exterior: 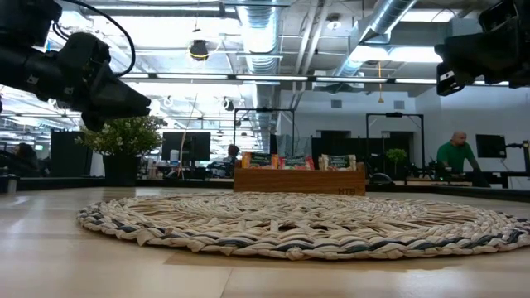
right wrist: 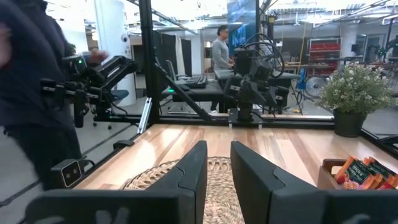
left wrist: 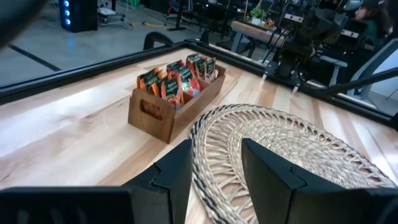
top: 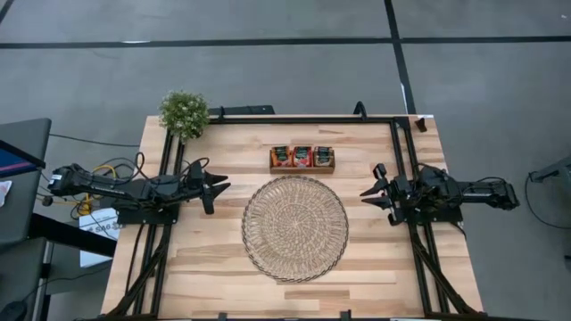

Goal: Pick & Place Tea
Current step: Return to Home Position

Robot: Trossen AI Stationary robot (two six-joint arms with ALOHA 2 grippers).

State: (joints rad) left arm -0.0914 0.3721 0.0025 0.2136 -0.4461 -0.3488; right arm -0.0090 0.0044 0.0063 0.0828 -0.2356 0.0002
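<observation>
The tea sachets [top: 302,156], red-orange, stand upright in the compartments of a small brown wooden tray [top: 302,168] on the table behind the round woven mat [top: 295,228]; they also show in the left wrist view [left wrist: 177,79]. My left gripper [top: 212,185] hovers open at the table's left side, level with the mat's far left rim. My right gripper [top: 370,192] hovers at the right side, its fingers a small gap apart with nothing between them. Both are clear of the mat and tray.
A small potted plant [top: 184,111] stands at the far left corner of the table. Black frame rails [top: 294,119] run along the table's edges. People show in the room beyond the table in the right wrist view.
</observation>
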